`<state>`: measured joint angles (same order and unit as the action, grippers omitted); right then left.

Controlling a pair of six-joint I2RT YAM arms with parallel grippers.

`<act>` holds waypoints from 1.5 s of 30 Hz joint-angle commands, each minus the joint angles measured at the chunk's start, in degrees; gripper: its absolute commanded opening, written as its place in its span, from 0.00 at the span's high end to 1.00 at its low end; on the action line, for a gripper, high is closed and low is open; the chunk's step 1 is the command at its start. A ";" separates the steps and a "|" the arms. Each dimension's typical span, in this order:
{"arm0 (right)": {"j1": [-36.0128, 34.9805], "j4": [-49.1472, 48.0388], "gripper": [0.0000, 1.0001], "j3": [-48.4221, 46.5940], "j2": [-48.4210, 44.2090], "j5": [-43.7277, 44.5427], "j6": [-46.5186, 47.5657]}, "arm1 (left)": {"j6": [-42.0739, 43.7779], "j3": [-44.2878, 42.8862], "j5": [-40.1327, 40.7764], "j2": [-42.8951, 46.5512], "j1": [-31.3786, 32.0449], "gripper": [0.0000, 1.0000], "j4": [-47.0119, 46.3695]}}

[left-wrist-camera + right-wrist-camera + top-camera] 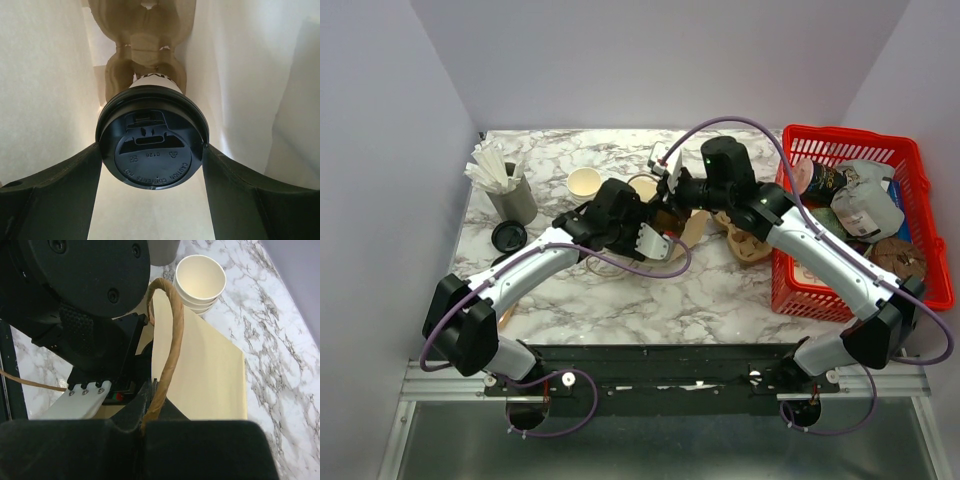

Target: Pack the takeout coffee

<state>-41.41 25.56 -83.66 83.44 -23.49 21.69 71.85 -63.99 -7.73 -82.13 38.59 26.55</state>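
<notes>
Black-lidded takeout coffee [151, 150] sits clamped in left gripper [152, 157] inside the bag [45, 75]; right gripper [147, 407] pinches its handle [173, 335].

This is a robot lab cell dressed up as a café. Plain walls [650, 60] box in a marble-patterned counter [720, 290]. Two arms [520, 275] trailing purple cables [740, 122] are bolted to a black rail [660, 365] on a metal frame [420, 385]. The café props are stacked cups [584, 181], loose lids [508, 236], a pot of white sticks [510, 195], a red basket [795, 295] of goods, a paper bag [210, 375] and a lidded coffee [152, 150].
</notes>
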 commanded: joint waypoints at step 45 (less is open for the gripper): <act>8.36 6.96 0.99 -8.27 6.56 -25.29 -5.78 | 2.77 -1.50 -0.27 -6.91 -0.09 1.00 -2.01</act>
<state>-33.08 33.28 -90.85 89.80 -42.57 17.93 74.32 -65.95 -8.16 -87.42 38.28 25.80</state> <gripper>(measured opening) 0.013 0.816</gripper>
